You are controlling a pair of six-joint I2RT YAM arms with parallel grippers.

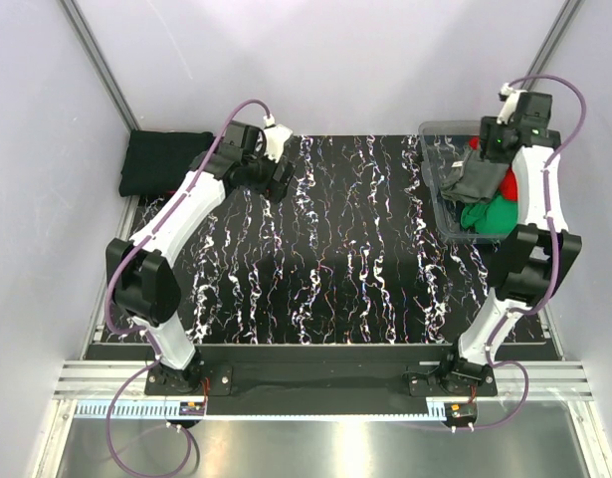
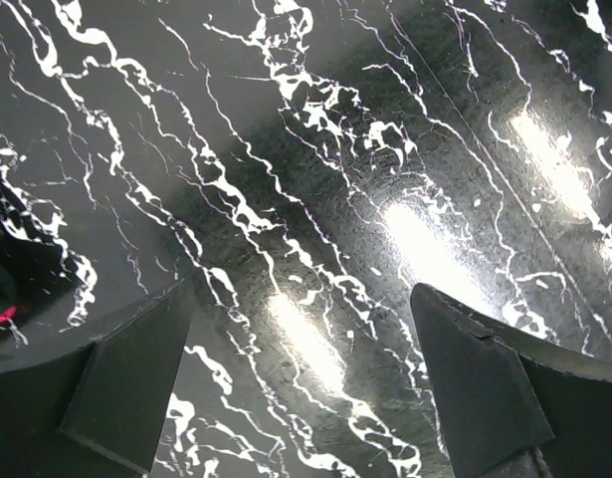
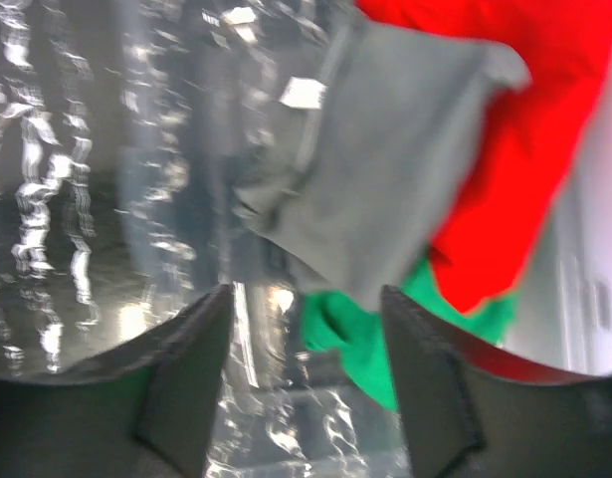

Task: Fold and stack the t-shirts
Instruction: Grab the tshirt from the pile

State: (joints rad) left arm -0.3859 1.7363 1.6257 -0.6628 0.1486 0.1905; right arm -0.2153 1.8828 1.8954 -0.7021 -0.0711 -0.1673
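Note:
Several t-shirts lie crumpled in the bin at the back right: a dark grey t-shirt (image 1: 473, 181) (image 3: 385, 169) on top, a red one (image 1: 506, 189) (image 3: 529, 119) and a green one (image 1: 482, 215) (image 3: 455, 334) under it. A folded black t-shirt (image 1: 162, 159) lies at the back left corner, on the mat. My right gripper (image 1: 492, 147) (image 3: 306, 373) moves partly open just above the grey t-shirt, nothing between its fingers. My left gripper (image 1: 278, 179) (image 2: 306, 373) hangs open over the bare marbled mat, right of the black t-shirt, holding nothing.
The clear grey plastic bin (image 1: 435, 174) (image 3: 166, 199) stands on the right edge of the black marbled mat (image 1: 325, 259). White walls and metal posts close in the back and sides. A dark cloth edge (image 2: 7, 289) shows at the left of the left wrist view.

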